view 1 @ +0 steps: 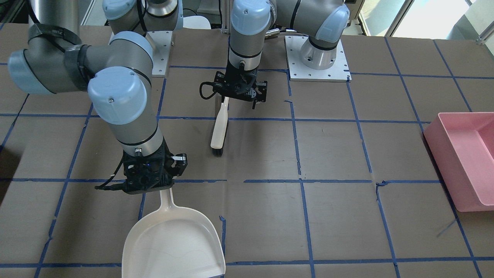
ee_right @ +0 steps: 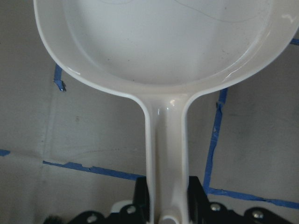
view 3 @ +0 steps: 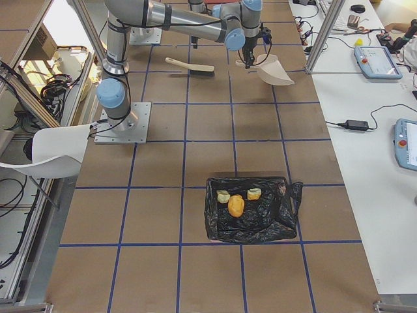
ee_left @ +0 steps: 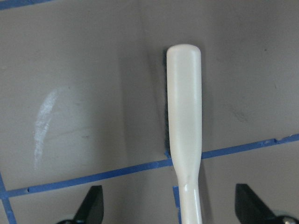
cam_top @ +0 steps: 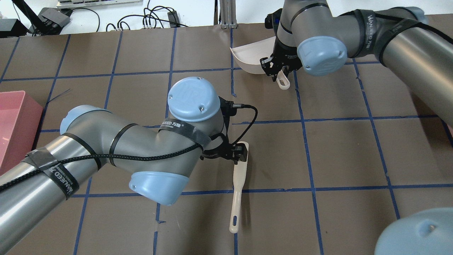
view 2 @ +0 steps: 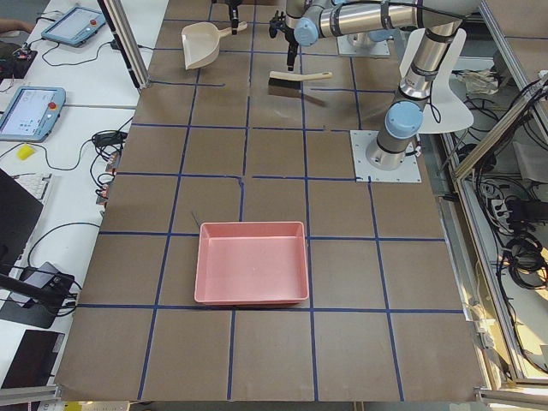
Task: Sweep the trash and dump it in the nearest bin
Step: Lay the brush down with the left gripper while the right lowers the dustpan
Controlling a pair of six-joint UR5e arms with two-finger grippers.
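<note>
The trash, an orange lump point(view 3: 236, 206) and two pale yellow-green chunks point(view 3: 223, 195), lies inside a black bag-lined bin point(view 3: 215, 229), far from both arms. My right gripper point(view 1: 164, 185) point(ee_right: 169, 200) is shut on the handle of a cream dustpan point(view 1: 173, 243) point(cam_top: 251, 58), whose scoop shows nothing inside in the wrist view. My left gripper point(cam_top: 238, 154) point(ee_left: 170, 210) hovers open over a cream hand brush point(view 1: 218, 131) point(ee_left: 184, 116) that lies flat on the table. Its fingers stand wide on either side of the handle without touching it.
A pink bin point(view 2: 248, 295) point(view 1: 447, 162) stands toward my left end of the brown table with its blue tape grid. The two arm base plates sit at the robot's edge. Tablets and cables lie on side benches past the far edge.
</note>
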